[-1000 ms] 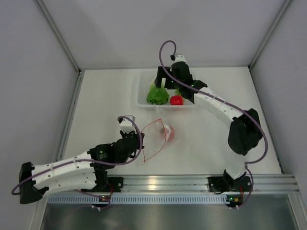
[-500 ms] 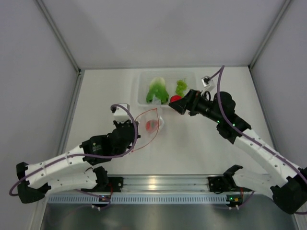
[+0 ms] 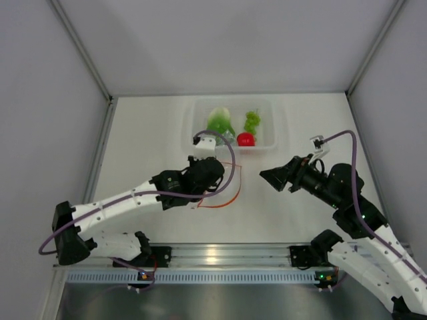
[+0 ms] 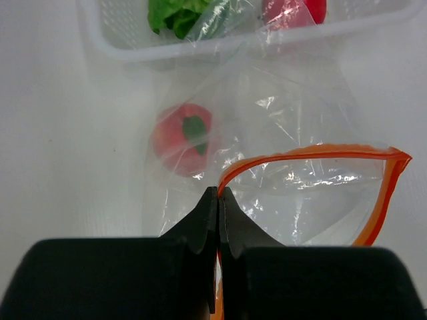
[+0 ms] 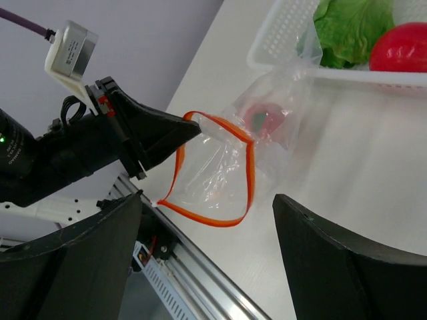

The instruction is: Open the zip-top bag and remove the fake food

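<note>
Now, with the left gripper (image 4: 218,200) clamped on the orange rim of the zip-top bag (image 4: 313,193) beside the clear tray (image 4: 133,50), the empty, spread-jawed right gripper (image 5: 208,200) should slide straight through the gaping mouth to the pinkish-red fruit (image 4: 183,137) at its far end.

lettuce (image 4: 175,12) cropped, zip-top bag (image 3: 225,192) perhaps half hidden

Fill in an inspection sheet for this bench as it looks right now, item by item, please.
surface: white table.
job's things: bag open, a red fruit inside; tray holds lettuce, grapes, tomato.
clutter: nothing seen.
grippers: left gripper shut on the bag's orange strip; right gripper open, facing the bag's mouth.
cables: a purple cable along each arm.
surroundings: grey walls on three sides, metal rail at near edge.
</note>
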Tool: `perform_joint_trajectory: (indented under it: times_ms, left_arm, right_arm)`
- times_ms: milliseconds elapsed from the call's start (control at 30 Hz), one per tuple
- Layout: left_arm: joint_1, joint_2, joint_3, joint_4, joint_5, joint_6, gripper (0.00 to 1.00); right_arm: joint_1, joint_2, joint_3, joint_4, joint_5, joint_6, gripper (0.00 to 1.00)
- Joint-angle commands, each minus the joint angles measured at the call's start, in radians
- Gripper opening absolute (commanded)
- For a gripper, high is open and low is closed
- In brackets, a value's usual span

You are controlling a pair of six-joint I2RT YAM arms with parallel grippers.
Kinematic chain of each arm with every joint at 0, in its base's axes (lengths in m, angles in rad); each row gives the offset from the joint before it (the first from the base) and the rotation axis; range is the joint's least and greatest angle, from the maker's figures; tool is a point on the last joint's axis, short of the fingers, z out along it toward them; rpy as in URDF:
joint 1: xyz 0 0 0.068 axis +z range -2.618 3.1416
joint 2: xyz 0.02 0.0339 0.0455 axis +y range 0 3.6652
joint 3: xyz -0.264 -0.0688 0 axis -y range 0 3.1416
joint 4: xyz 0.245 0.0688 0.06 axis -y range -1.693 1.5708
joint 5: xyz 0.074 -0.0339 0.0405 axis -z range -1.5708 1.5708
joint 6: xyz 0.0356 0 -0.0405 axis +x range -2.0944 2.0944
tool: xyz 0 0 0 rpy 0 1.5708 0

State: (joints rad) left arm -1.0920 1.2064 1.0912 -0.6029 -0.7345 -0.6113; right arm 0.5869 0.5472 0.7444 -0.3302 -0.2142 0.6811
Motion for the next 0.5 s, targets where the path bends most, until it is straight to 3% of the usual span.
perform_joint_trajectory:
  times_ms: [0, 100, 233, 467]
  left_arm:
    - [0.006, 0.062, -0.013, 0.127, 0.099, -0.004, 0.0]
    - [0.021, 0.099, -0.039, 0.208, 0.181, -0.042, 0.0]
    - [0.021, 0.107, -0.044, 0.293, 0.185, -0.119, 0.0]
    - [0.001, 0.019, -0.068, 0.371, 0.089, -0.294, 0.0]
  right_arm:
    - [0.013, -0.012, -0.052, 0.0, -0.011, 0.021, 0.8]
    - [0.013, 0.02, -0.086, 0.063, -0.034, 0.079, 0.7]
    - [0.033, 0.048, -0.163, 0.213, -0.056, 0.175, 0.54]
    - [0.201, 0.082, -0.198, 0.309, 0.058, 0.206, 0.53]
